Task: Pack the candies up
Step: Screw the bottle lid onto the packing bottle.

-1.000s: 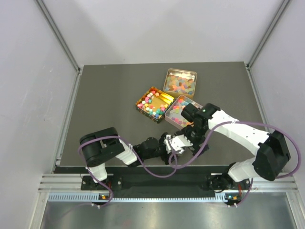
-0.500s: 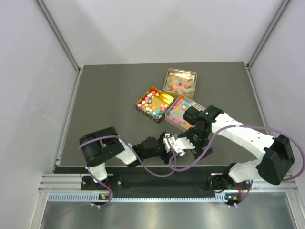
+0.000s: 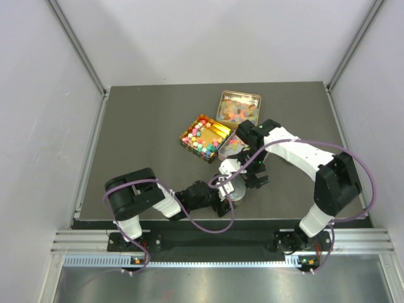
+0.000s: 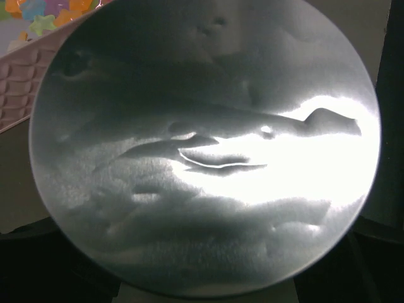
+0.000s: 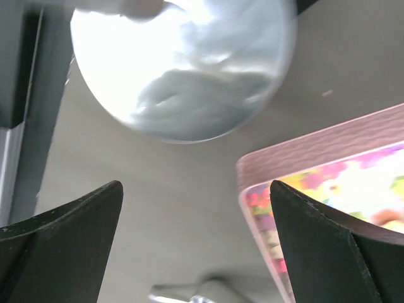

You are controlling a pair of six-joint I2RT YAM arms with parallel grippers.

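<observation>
A silver disc (image 4: 202, 158) is gripped by the left claw (image 3: 232, 188) near the table's (image 3: 139, 139) near edge; beside the candies (image 5: 360, 180) the right claw (image 5: 196, 186) is spread open

The left arm (image 3: 183, 201) lies low and reaches to the right, with the left gripper (image 3: 230, 188) out in front. The right arm (image 3: 303, 154) bends back toward it. The right gripper (image 5: 196, 189) has its fingers wide apart.

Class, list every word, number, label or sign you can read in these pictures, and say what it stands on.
None: no word, number or label is readable in any view.
The tins, the candies and the round metal disc show no print.
</observation>
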